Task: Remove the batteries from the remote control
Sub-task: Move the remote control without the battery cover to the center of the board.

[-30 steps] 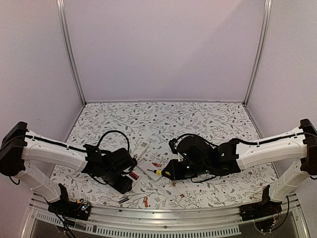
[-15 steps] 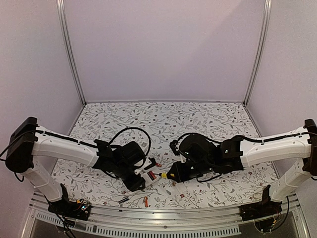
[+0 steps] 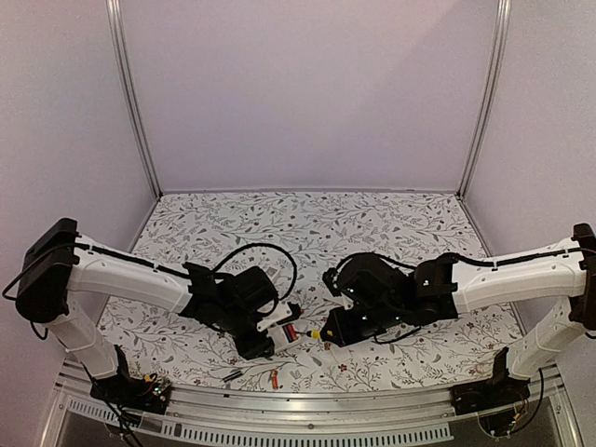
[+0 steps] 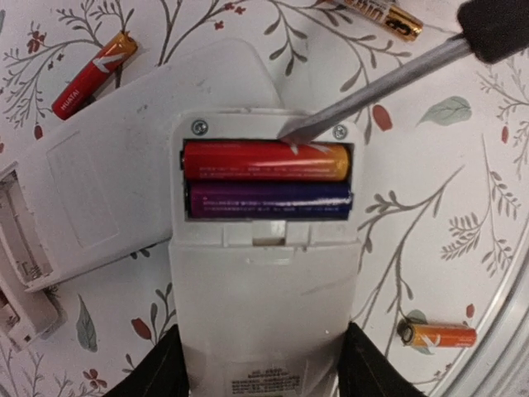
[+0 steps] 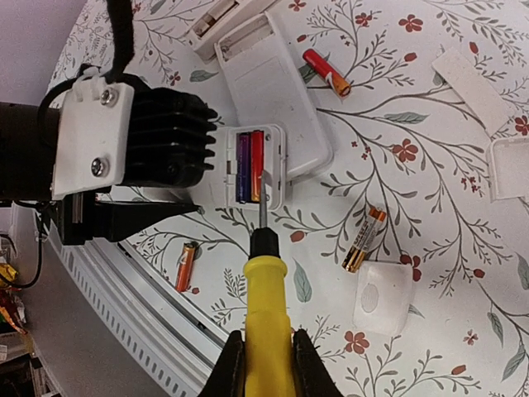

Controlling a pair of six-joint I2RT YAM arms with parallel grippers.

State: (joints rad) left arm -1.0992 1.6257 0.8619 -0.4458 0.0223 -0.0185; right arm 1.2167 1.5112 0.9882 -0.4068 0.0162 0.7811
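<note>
Clamping the remote control (image 4: pixel 256 281) in the left gripper (image 4: pixel 259 376) and the screwdriver (image 5: pixel 266 289) in the right gripper (image 5: pixel 266 368), found the batteries (image 4: pixel 264 163) seated side by side in the open bay: light, rigid, slick, likely best levered at one end.

Two batteries (image 4: pixel 264 162) sit side by side inside the remote (image 4: pixel 260 306), the screwdriver (image 4: pixel 376 89) tip touching one of them.

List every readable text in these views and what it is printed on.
"HUATAI", as far as legible: loose red battery.
Too blurred to read: print on the loaded red battery in the remote control.
Too blurred: the remote's label.
Too blurred: lettering on the black-and-gold battery.
</note>
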